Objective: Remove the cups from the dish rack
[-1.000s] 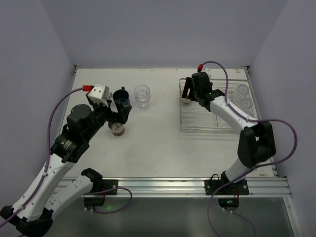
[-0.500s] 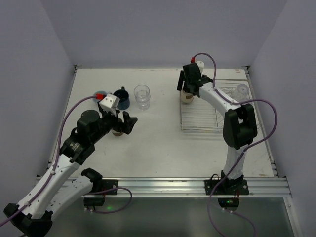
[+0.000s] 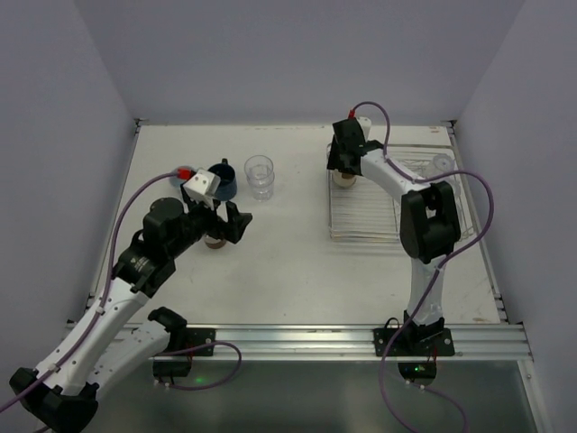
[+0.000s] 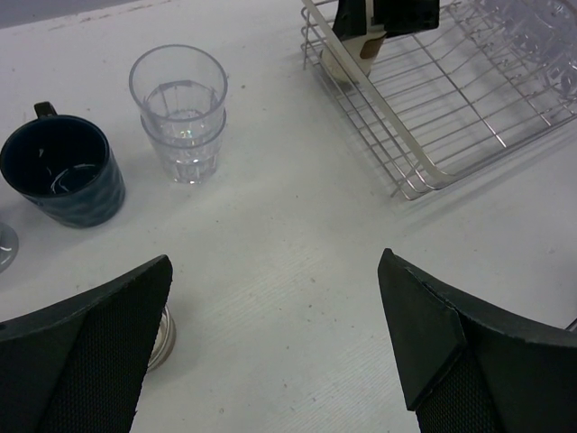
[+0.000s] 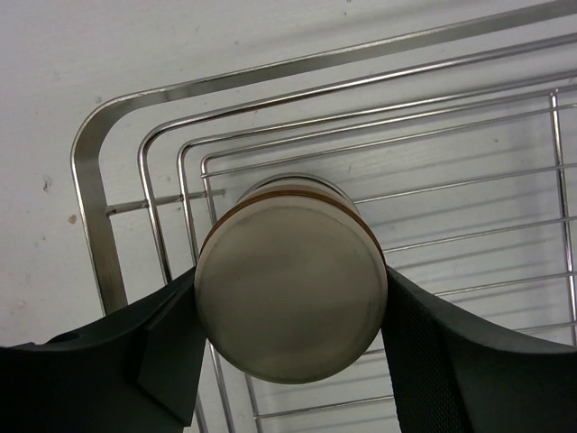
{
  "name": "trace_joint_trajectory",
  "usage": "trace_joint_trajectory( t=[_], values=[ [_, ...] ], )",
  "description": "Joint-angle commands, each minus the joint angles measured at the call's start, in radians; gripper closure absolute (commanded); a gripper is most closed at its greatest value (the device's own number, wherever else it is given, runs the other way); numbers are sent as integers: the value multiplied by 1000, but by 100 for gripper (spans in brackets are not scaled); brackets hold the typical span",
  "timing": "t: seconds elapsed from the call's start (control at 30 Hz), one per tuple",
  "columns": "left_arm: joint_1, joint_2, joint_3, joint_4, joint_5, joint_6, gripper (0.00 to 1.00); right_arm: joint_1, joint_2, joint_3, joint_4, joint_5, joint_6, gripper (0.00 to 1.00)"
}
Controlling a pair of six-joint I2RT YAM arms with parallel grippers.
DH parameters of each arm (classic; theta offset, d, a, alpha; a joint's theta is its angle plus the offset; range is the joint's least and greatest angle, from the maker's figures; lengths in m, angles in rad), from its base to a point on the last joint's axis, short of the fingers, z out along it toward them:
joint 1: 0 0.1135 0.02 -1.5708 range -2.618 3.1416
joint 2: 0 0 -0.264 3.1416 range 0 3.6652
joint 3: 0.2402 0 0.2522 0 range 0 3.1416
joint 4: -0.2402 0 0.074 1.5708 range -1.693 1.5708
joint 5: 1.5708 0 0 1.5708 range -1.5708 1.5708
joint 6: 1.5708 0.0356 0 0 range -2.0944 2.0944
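The silver wire dish rack (image 3: 361,236) stands on the right of the table. At its far left corner my right gripper (image 5: 290,281) is shut on a brown cup (image 5: 290,289), whose flat cream end faces the wrist camera. That cup (image 4: 356,56) also shows in the left wrist view. Clear glass tumblers (image 3: 442,167) sit at the rack's right end. On the table to the left are a dark navy mug (image 3: 222,180), two stacked clear tumblers (image 3: 259,177) and another brown cup (image 3: 215,240). My left gripper (image 4: 275,271) hangs open above the table beside that cup, holding nothing.
White walls close the table at the back and on both sides. A metal rail (image 3: 297,338) runs along the near edge. The rack's rim (image 5: 90,180) curves just left of the held cup. A pale rim (image 4: 4,245) shows at the left wrist view's edge.
My right gripper moved to the rack's far left corner and closed on the brown cup. The left gripper came down a little near the cup on the table, staying open.
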Motion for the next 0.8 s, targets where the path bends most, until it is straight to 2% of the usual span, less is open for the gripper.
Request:
trace_joint_trajectory(
  t=[0.0, 0.1, 0.3, 0.37, 0.47, 0.57, 0.63, 0.77],
  values=[
    [11, 22, 2, 36, 28, 24, 0, -2, -45, -2, 14, 23, -7, 49],
    [12, 39, 9, 38, 57, 25, 0, 0, -153, -102, 96, 34, -23, 64],
    [12, 31, 29, 99, 159, -20, 0, 0, -355, -283, 167, 37, -50, 65],
    [12, 48, 40, 118, 237, -63, 0, 0, -463, -338, 204, 23, -52, 66],
    [11, 77, 32, 179, 330, -146, 0, 3, -616, -462, 270, -79, -33, 66],
    [6, 107, -4, 291, 424, -258, 0, 6, -771, -576, 333, -235, 31, 67],
    [0, 129, -32, 417, 467, -334, 0, 8, -840, -662, 392, -444, 109, 68],
    [-23, 198, -63, 562, 505, -425, 0, 20, -966, -795, 668, -789, 304, 68]
  ],
)
